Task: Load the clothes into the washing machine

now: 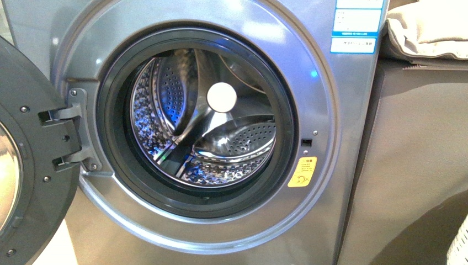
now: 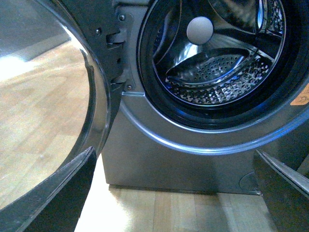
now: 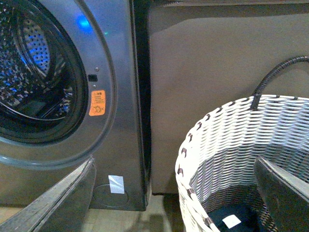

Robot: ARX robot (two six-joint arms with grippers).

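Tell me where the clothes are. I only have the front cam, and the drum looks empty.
Observer: The right wrist view shows the clothes, dark with a white tag, lying at the bottom of the white basket.
Operator: Is anything gripped?
Observer: No. The right gripper is open and empty, facing the basket.
Operator: And the left?
Observer: The left gripper is open and empty, facing the washing machine below the porthole.
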